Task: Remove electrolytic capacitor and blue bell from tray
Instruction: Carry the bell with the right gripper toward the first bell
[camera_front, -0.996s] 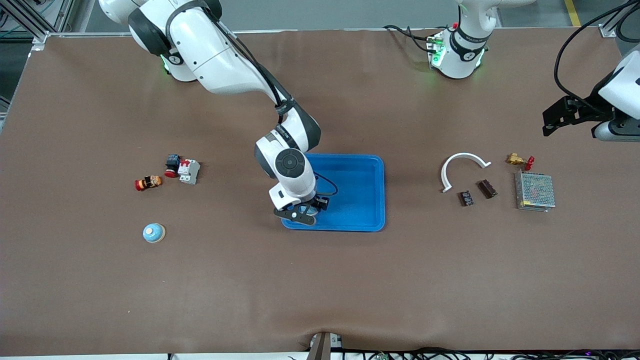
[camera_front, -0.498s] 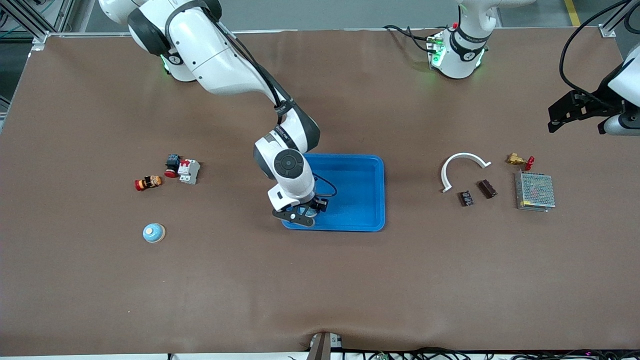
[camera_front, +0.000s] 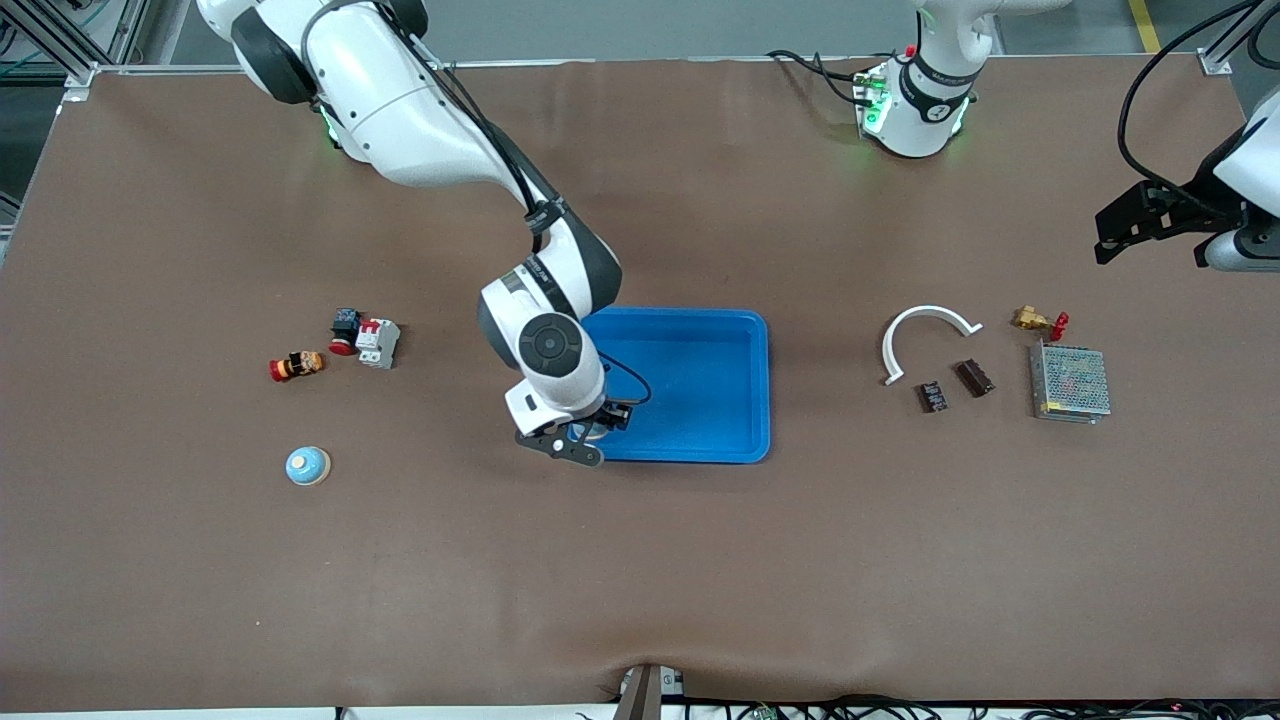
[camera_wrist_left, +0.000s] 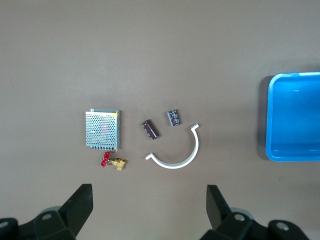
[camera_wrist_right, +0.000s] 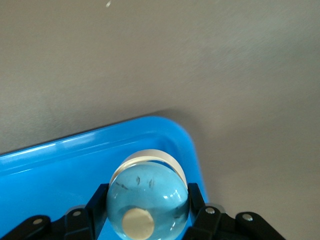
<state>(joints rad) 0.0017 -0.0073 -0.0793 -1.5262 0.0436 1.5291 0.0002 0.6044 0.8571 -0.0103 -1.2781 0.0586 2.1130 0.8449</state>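
Note:
My right gripper (camera_front: 588, 436) is shut on a light-blue domed bell (camera_wrist_right: 147, 197) with a cream button, its fingers (camera_wrist_right: 98, 205) on either side of the dome. It holds the bell over the corner of the blue tray (camera_front: 700, 385) that is nearest the front camera, toward the right arm's end. A second bell (camera_front: 308, 466) sits on the table toward the right arm's end. A dark capacitor (camera_front: 974, 377) lies toward the left arm's end, and it shows in the left wrist view as the capacitor (camera_wrist_left: 150, 129). My left gripper (camera_front: 1108, 238) hangs open and empty, high over that end of the table.
A small black part (camera_front: 933, 396), a white curved piece (camera_front: 925, 335), a brass valve with a red handle (camera_front: 1038, 321) and a metal mesh box (camera_front: 1070, 382) lie near the capacitor. Small red, white and blue parts (camera_front: 365, 338) and a red-orange part (camera_front: 296, 366) lie near the second bell.
My right gripper has carried the bell from inside the tray to over its corner, toward the right arm's end. The left gripper rose slightly.

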